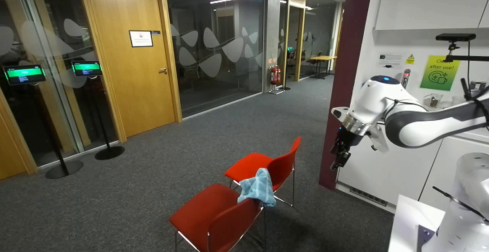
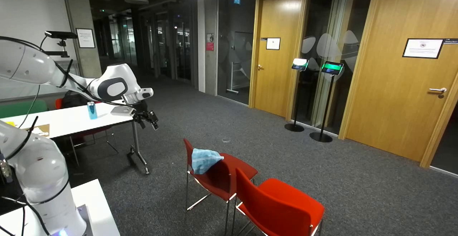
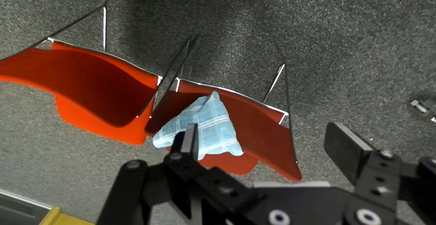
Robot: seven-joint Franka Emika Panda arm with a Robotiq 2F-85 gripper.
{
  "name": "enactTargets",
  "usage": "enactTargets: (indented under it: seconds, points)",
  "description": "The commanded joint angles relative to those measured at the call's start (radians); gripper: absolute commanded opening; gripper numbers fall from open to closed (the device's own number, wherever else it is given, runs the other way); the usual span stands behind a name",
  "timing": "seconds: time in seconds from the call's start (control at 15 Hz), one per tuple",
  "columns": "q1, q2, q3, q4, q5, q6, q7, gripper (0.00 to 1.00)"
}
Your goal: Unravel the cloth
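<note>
While my outstretched arm (image 1: 431, 128) hangs bent, my tool (image 3: 262, 134) gapes wide, empty.
Rumpled checked cloth (image 3: 214, 124) drapes a red chair (image 3: 264, 133).

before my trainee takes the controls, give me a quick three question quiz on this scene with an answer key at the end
1. Multiple choice: what does the light blue cloth hang on?
a) a door handle
b) the back of a red chair
c) the edge of a white table

2. True or false: the end effector is shut on the cloth.

3. Count: how many chairs does the wrist view show?

Key:
1. b
2. False: it is open, and in both exterior views it is apart from the cloth.
3. Two: the chair bearing the cloth and a brighter red chair beside it.
</note>
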Motion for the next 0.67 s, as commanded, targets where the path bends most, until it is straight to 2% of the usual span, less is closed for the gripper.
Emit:
enactTargets:
  seconds: [0.0, 0.27, 0.33, 0.6]
  points:
    - [0.033, 0.183, -0.086, 0.115, -0.032, -0.009, -0.195, 1.00]
    - [0.042, 0.320, -0.132, 0.221, -0.040, -0.077, -0.394, 1.00]
    - [0.029, 0.242, -0.111, 0.139, -0.023, -0.029, -0.311, 1.00]
    - [0.029, 0.275, -0.114, 0.155, -0.021, -0.031, -0.317, 1.00]
